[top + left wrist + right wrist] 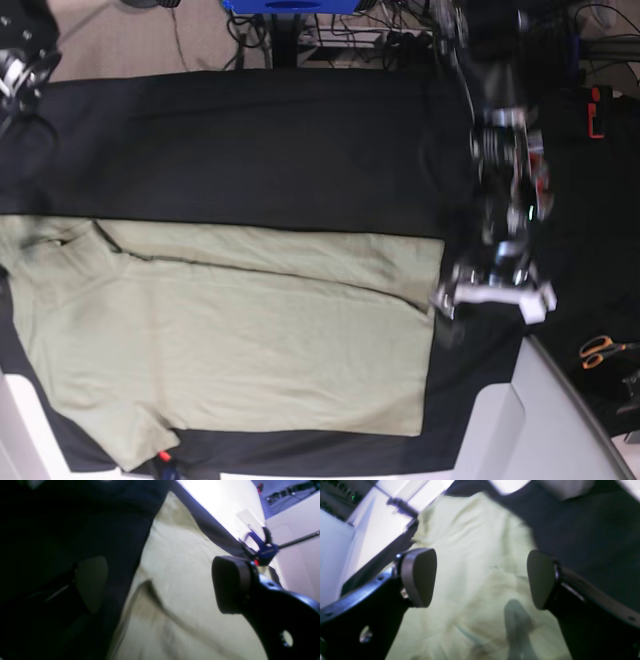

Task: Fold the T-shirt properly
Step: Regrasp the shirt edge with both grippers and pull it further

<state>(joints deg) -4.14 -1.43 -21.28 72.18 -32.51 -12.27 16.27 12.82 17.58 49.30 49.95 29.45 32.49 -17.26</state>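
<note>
The pale green T-shirt (230, 330) is lying flat on the black cloth (250, 150), its long axis running left to right, directly beneath both open, empty grippers: the left gripper (492, 290) hovering at its right edge, the right gripper (482, 578) spreading over its left end.

Robotics lab: black-draped table (250, 140), floor cables (380, 35), clamp (265, 548).

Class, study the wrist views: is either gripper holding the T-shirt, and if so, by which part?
Nothing is held. The right gripper stands open above the T-shirt, its pads apart with no cloth between them. The left gripper also looks open and empty.
</note>
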